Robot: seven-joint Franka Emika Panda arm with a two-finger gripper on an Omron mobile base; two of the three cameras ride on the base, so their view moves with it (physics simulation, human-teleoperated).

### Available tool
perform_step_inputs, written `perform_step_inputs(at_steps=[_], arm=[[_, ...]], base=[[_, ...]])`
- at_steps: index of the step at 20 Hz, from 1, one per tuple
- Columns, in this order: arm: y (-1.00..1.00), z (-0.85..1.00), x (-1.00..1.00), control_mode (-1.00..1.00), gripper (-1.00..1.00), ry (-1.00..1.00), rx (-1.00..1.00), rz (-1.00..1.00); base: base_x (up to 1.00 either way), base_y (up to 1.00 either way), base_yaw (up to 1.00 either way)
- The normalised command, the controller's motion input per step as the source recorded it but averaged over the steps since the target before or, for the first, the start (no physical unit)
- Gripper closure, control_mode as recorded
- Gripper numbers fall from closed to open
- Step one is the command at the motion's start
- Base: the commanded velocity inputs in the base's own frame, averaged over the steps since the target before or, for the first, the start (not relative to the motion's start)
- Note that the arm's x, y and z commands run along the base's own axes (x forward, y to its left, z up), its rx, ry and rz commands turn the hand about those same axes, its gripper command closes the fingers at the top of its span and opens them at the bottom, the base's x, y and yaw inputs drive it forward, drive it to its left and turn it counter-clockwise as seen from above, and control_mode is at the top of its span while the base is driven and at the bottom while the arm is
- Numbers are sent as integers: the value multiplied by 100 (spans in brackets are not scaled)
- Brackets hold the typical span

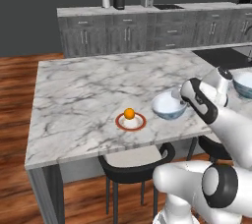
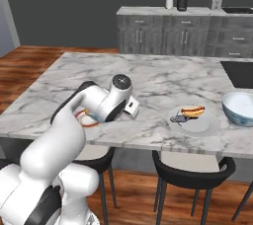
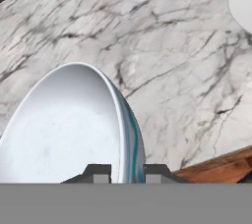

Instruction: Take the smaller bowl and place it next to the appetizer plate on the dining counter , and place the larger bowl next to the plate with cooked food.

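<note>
Hand view, for you: gripper [image 3: 126,173] pinching small bowl [image 3: 69,125] by its rim, beside red-rimmed plate [image 1: 131,121] on table [image 1: 83,95]

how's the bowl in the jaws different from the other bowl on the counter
The smaller bowl is clamped at its rim by the gripper, beside the appetizer plate; the larger bowl sits free beside the plate with cooked food. The smaller bowl looks narrower, the larger bowl wider and deeper. Both are pale inside, blue-patterned outside.
</note>
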Motion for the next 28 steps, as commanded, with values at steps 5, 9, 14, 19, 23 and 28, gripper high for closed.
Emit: perform_step_inputs(at_steps=[5,9,14,19,23,28], arm=[[0,-45,64,-100,100,0,0,0],[0,-47,61,-100,100,0,0,0],[0,-49,61,-100,100,0,0,0],[0,-51,56,-100,100,0,0,0],[0,-47,52,-100,100,0,0,0],[0,-40,36,-100,100,-2,0,0]], base=[[0,0,0],[0,0,0],[0,0,0],[0,0,0],[0,0,0],[0,0,0]])
